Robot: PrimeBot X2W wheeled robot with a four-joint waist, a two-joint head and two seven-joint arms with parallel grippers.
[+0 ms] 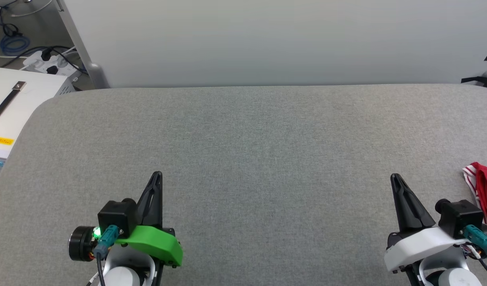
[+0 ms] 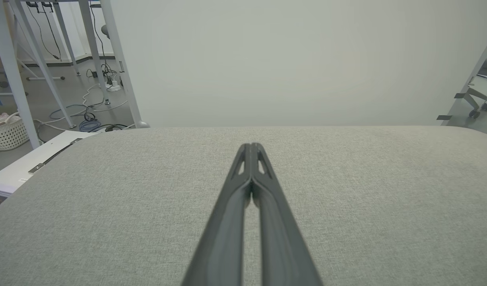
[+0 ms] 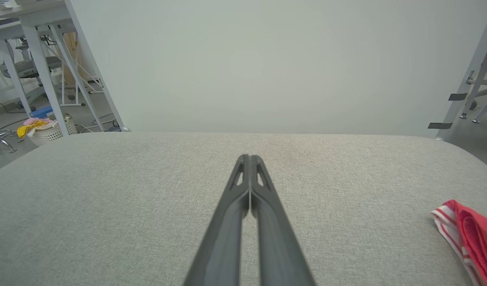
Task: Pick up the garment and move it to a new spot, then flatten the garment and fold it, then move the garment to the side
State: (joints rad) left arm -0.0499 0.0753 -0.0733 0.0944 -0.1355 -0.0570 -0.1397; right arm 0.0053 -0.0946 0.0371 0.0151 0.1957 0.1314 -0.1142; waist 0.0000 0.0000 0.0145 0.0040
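A bit of the red garment with white-striped trim lies at the table's right edge, mostly cut off by the head view's border. It also appears at the lower right as the garment in the right wrist view. My right gripper rests at the lower right, shut and empty, its tips left of the cloth and apart from it; the same gripper has its tips pressed together. My left gripper sits at the lower left, shut with nothing held, tips touching in the left wrist view.
The grey fabric-covered table spans the view, with a pale partition wall behind it. A white box and cables lie off the left edge. A white laundry basket stands on the floor beyond.
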